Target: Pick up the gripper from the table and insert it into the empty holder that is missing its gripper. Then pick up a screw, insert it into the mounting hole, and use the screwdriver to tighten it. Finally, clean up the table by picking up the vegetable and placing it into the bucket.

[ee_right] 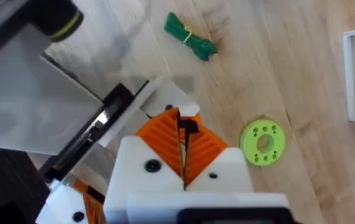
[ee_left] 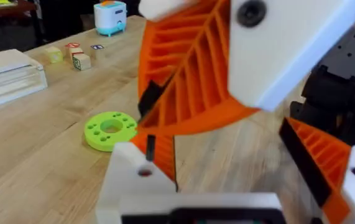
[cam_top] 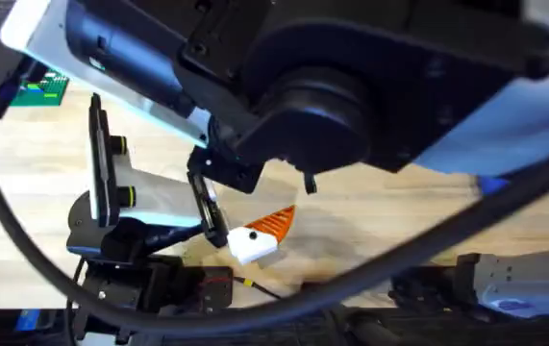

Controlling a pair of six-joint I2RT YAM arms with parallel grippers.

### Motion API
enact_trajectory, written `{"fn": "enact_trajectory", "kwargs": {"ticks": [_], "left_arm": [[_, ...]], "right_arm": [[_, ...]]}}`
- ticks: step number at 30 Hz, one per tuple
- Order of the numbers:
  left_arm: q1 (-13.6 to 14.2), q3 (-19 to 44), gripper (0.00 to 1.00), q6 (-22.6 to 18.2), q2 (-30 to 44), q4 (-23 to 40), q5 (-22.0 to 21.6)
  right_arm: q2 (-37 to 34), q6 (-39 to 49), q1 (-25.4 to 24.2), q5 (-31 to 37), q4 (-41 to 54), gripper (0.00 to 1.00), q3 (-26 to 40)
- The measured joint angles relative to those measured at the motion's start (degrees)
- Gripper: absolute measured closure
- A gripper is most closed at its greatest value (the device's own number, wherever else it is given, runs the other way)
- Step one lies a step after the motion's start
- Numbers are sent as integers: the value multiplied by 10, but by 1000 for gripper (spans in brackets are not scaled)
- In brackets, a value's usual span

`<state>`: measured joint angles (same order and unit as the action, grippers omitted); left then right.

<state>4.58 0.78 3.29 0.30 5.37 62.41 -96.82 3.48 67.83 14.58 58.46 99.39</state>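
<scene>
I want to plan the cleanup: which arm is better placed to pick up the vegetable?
Probably right: the vegetable lies free on the table ahead of the right gripper, though its fingers are shut now.

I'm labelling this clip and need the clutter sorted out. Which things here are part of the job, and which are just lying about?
Part of the job:
- the vegetable, lying loose on the table, not yet in a bucket

Just lying about:
- the lime green disc
- the pale blue gadget
- the wooden blocks
- the white tray
</scene>
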Motion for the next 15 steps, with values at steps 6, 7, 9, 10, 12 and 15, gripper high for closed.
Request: {"fn": "enact_trajectory", "kwargs": {"ticks": [6, 7, 9, 10, 12, 15], "left_arm": [[0, 0, 7, 0, 0, 0, 0], [0, 0, 7, 0, 0, 0, 0], [0, 0, 7, 0, 0, 0, 0], [0, 0, 7, 0, 0, 0, 0], [0, 0, 7, 0, 0, 0, 0], [0, 0, 7, 0, 0, 0, 0]], "right_arm": [[0, 0, 2, 6, -3, 994, 0], [0, 0, 2, 6, -5, 994, 0], [0, 0, 2, 6, -9, 994, 0], [0, 0, 2, 6, -11, 994, 0], [0, 0, 2, 6, -12, 994, 0], [-1, 0, 2, 6, -11, 994, 0]]}}
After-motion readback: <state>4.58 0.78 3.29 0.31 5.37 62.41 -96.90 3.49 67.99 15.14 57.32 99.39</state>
